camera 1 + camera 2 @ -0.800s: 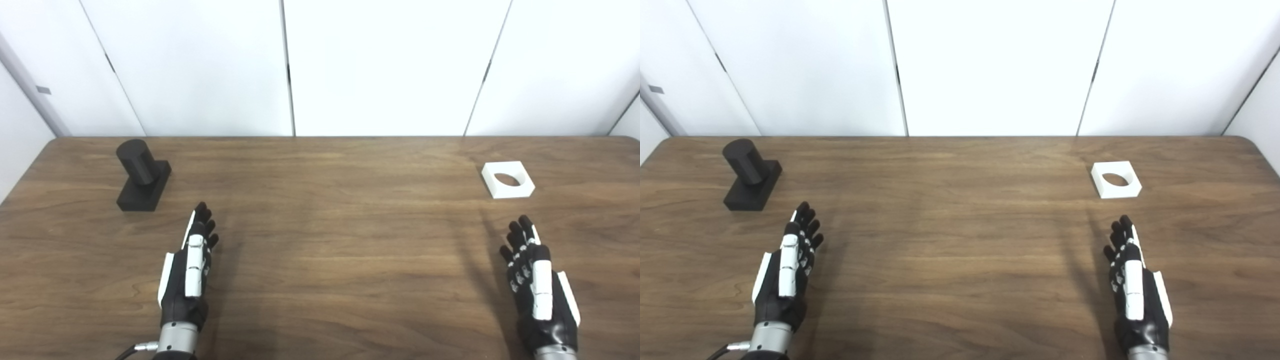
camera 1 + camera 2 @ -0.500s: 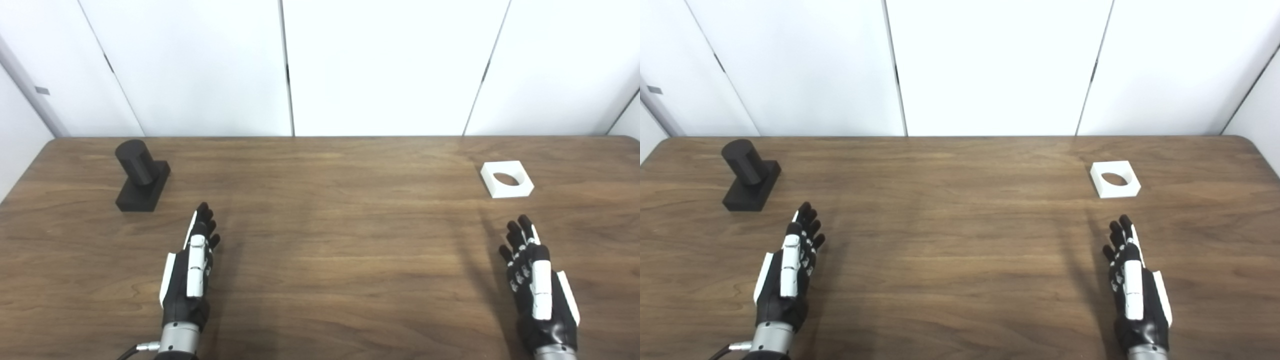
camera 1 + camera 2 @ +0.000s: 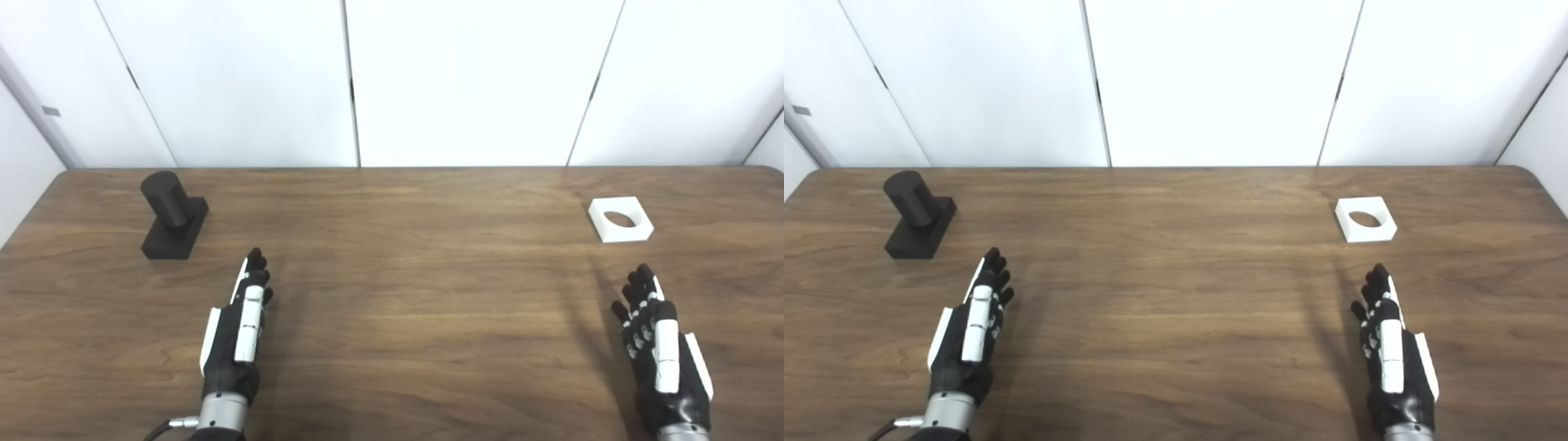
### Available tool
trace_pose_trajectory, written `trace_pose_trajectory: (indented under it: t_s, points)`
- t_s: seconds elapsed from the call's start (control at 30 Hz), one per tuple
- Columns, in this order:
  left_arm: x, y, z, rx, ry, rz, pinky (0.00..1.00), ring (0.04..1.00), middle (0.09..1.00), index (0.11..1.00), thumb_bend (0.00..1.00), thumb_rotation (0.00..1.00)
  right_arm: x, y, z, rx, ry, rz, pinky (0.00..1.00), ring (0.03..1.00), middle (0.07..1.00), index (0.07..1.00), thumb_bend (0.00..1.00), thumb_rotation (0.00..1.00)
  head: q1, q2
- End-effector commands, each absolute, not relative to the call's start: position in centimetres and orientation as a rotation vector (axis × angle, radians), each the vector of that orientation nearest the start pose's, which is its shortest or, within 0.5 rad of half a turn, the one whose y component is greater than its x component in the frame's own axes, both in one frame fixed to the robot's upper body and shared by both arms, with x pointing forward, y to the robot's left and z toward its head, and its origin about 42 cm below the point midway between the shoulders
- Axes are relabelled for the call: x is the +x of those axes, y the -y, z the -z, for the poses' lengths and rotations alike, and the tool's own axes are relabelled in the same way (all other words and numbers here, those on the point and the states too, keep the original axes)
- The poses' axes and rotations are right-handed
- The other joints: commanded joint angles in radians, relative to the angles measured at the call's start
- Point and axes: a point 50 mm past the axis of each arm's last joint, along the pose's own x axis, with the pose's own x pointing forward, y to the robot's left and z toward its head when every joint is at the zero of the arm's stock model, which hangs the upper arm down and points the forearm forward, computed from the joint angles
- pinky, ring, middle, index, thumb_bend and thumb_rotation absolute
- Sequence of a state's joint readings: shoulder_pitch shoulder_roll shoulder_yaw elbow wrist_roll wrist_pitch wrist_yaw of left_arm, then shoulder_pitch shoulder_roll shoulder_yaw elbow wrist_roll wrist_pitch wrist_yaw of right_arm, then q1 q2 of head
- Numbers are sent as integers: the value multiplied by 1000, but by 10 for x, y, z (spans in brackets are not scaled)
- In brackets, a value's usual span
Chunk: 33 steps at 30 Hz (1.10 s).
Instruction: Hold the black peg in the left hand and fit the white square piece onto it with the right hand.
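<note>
The black peg (image 3: 166, 197), a short cylinder on a black block base, stands at the far left of the wooden table (image 3: 398, 294). The white square piece (image 3: 620, 218), with a round hole through it, lies flat at the far right. My left hand (image 3: 237, 331) is open and empty, fingers straight, nearer than the peg and to its right. My right hand (image 3: 658, 349) is open and empty, nearer than the white piece and apart from it.
White wall panels (image 3: 471, 79) stand right behind the table's far edge. The table's left edge runs close to the peg.
My left hand has shifted slightly to the right. My right hand has barely moved. The peg and the white piece are where they were.
</note>
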State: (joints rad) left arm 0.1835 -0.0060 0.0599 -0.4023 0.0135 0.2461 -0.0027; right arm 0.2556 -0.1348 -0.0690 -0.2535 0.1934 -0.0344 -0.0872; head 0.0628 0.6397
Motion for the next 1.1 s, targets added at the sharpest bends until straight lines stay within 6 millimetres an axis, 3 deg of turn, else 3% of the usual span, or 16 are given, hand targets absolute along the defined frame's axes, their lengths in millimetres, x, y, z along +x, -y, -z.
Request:
trace_pose_trajectory:
  t_s: [0.0,0.2,0.33,0.43,0.53,0.67,0.83,1.07]
  points:
    - [214,-250,-164,109,13,-129,954,1000,994,1000,454,665,196,278,-113,84,68,204,1000,1000,998,1000,555,1000,0,1]
    - [216,-280,-204,383,37,-247,911,934,934,956,443,556,197,276,-113,90,65,198,1000,1000,1000,1000,544,1000,15,5]
    - [218,-298,-215,455,36,-296,922,959,966,971,467,577,198,274,-113,93,66,195,1000,1000,996,1000,536,1000,21,11]
    - [223,-310,-218,523,24,-334,857,937,962,967,487,572,198,274,-113,95,65,196,1000,1000,998,1000,540,1000,28,11]
    - [228,-317,-218,617,-11,-362,871,951,973,978,543,593,198,275,-113,89,62,193,1000,1000,999,1000,537,1000,34,9]
    - [241,-326,-220,823,-84,-392,842,959,985,985,628,685,199,275,-113,75,62,197,1000,1000,997,1000,535,1000,37,8]
    - [256,-342,-221,1058,-158,-441,987,994,989,911,728,756,199,276,-112,81,66,207,1000,1000,987,1000,527,1000,37,8]
    - [282,-356,-211,1247,-210,-467,1000,1000,1000,884,805,796,200,275,-111,84,63,206,1000,1000,979,1000,532,1000,38,6]
